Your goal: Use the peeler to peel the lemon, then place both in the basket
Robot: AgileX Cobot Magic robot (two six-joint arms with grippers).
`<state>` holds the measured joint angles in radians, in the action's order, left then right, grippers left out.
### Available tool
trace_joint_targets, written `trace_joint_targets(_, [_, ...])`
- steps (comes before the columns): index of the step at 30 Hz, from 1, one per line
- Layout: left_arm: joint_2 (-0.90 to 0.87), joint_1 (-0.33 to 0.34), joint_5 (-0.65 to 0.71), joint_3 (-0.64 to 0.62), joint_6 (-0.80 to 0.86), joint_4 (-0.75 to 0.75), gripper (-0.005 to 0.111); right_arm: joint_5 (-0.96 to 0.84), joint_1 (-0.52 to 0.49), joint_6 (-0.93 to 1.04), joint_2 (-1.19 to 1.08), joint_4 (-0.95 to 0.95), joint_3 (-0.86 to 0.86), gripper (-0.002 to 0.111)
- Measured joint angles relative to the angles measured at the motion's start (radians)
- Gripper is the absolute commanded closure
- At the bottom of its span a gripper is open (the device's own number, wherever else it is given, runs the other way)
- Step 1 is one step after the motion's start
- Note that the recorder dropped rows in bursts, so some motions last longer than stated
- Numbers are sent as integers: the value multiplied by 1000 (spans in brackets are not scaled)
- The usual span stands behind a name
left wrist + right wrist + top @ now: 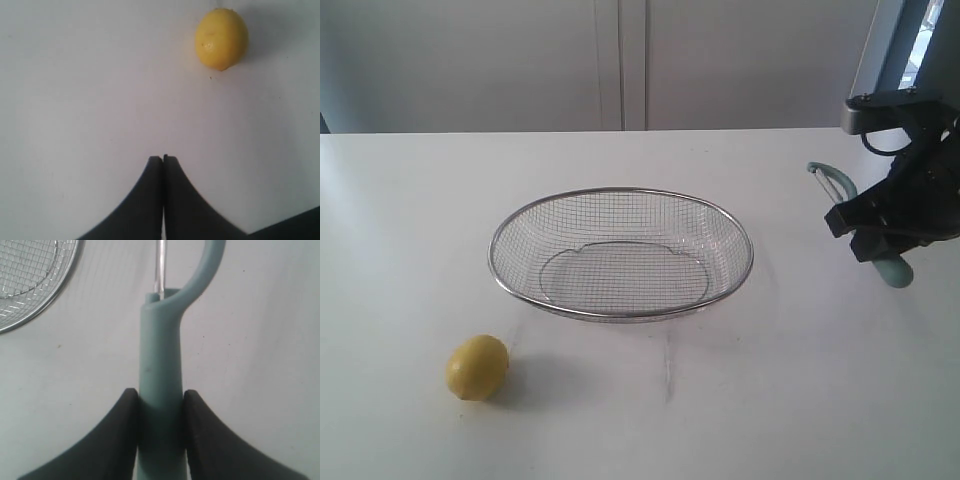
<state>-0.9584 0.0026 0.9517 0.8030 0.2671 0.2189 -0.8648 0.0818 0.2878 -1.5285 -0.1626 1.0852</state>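
Lemon (477,367) on white tbl (820,400), grey wall (470,60) behind; L jaws closed, R jaws clamp peeler (159,365).

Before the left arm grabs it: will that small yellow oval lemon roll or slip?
The small yellow oval lemon lies free on the flat white table, so a push would probably roll it. Its rounded, smooth-looking skin may slip from narrow jaws. It holds a plump shape, so likely firm.

**Claw Holds the Peeler**

The right claw (882,232) grips the peeler (895,270) over the white table (410,200). The basket (620,191) sits near the claw, to its left. The lemon (477,367) lies well apart from the claw, past the basket.
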Motion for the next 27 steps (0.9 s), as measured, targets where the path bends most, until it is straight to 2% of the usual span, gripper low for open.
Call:
trace_joint_targets(8, [-161, 0, 24, 44, -2, 0, 107, -2, 0, 0, 0, 0, 0, 108])
trace_joint_targets(10, [-173, -20, 18, 44, -18, -8, 107, -2, 0, 0, 0, 0, 0, 108])
trace_joint_targets(21, [-256, -278, -81, 44, -250, -180, 107, -2, 0, 0, 0, 0, 0, 108])
trace_joint_targets(27, [-303, -370, -156, 44, -327, -191, 107, -2, 0, 0, 0, 0, 0, 108])
